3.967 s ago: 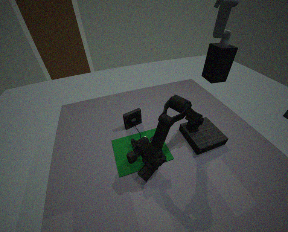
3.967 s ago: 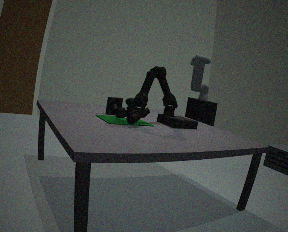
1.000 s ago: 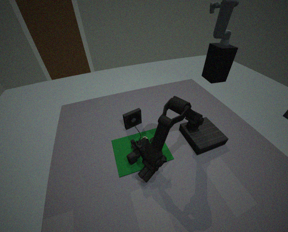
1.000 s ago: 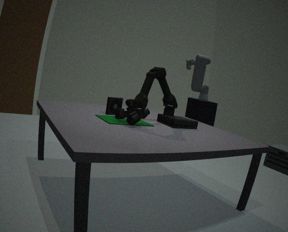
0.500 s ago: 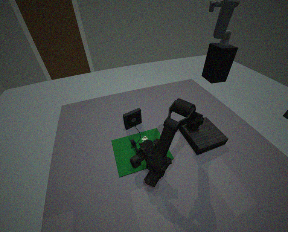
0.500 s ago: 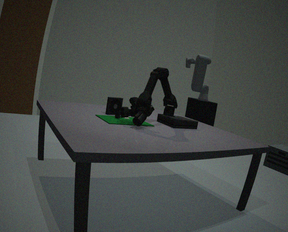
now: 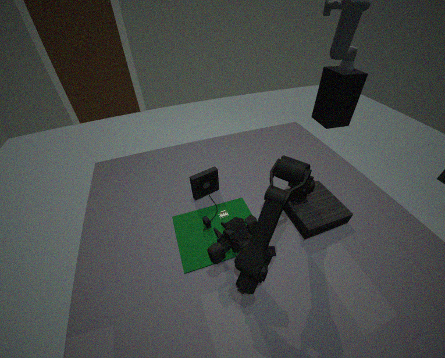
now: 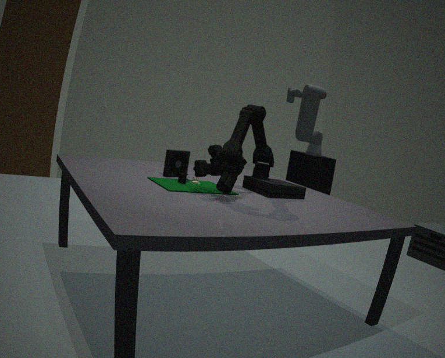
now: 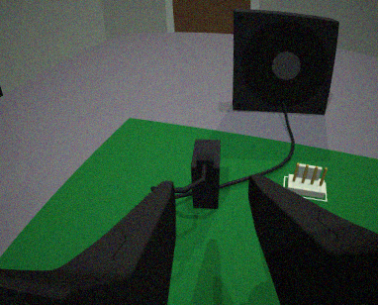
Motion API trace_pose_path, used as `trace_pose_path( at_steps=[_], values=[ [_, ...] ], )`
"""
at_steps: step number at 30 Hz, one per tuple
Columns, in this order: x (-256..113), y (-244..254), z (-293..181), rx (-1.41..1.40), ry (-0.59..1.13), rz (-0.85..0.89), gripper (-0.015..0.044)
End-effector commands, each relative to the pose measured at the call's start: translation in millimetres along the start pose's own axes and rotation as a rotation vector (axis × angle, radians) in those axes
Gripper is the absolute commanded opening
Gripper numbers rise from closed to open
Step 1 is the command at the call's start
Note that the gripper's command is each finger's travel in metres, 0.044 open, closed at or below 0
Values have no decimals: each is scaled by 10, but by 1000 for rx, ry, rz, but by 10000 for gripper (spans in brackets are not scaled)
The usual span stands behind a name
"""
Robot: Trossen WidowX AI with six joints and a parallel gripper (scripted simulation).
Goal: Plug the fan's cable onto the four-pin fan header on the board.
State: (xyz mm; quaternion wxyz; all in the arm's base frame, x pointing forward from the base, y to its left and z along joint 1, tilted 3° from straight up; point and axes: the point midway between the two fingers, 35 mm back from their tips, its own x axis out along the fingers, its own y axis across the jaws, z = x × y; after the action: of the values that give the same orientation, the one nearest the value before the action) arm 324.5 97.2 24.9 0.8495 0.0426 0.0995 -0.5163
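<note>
The black plug stands upright at the green board, left of the header in the wrist view. Its foot rests on the board. My gripper is open and holds nothing. Its fingertips are apart, short of the plug, with a gap on both sides of it in the wrist view. The white four-pin header has its pins bare. The cable runs from the fan to the plug and loops near the left fingertip.
The black fan stands upright behind the board. The arm's dark base block is on the table, right of the board. Another grey arm stands on a black pedestal beyond the table.
</note>
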Motion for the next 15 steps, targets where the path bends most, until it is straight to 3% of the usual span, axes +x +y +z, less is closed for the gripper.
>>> trace_pose_path(
  at_steps=[1, 6, 15],
  values=[
    [-132, -15, 66, 2, -4, -3, 140],
    [-230, -26, 124, 2, -11, -4, 140],
    [-98, -145, 171, -28, 118, -145, 376]
  ],
)
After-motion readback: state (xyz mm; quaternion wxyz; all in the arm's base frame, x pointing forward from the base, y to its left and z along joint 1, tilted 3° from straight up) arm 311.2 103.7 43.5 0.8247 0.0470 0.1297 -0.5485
